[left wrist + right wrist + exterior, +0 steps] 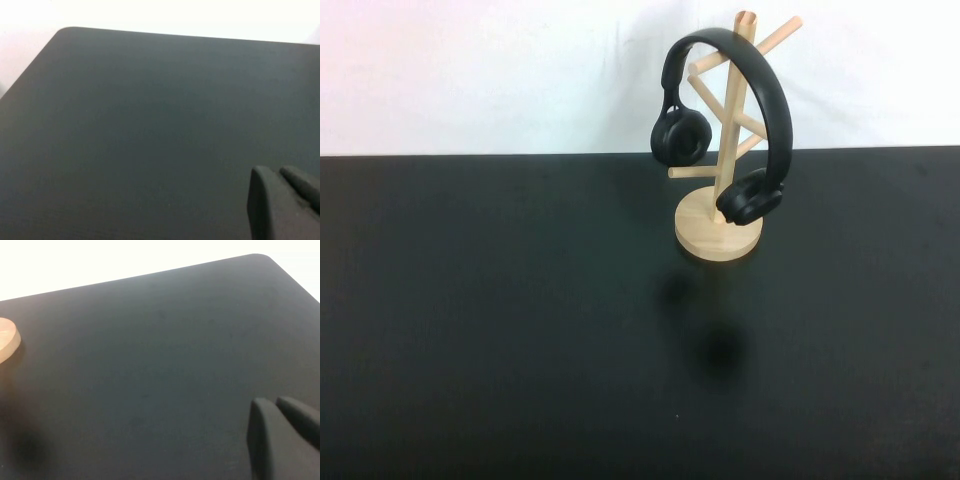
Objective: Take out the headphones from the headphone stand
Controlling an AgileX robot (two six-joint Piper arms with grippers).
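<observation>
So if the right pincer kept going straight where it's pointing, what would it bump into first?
Probably just the bare black table. The right pincer shows only at the edge of its wrist view, aimed over open tabletop. The headphone stand sits off to the side, out of that line, though depth is hard to judge.

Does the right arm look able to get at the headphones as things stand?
Probably yes: only bare table shows on that side of the headphones. The right gripper and left gripper hang over table.
</observation>
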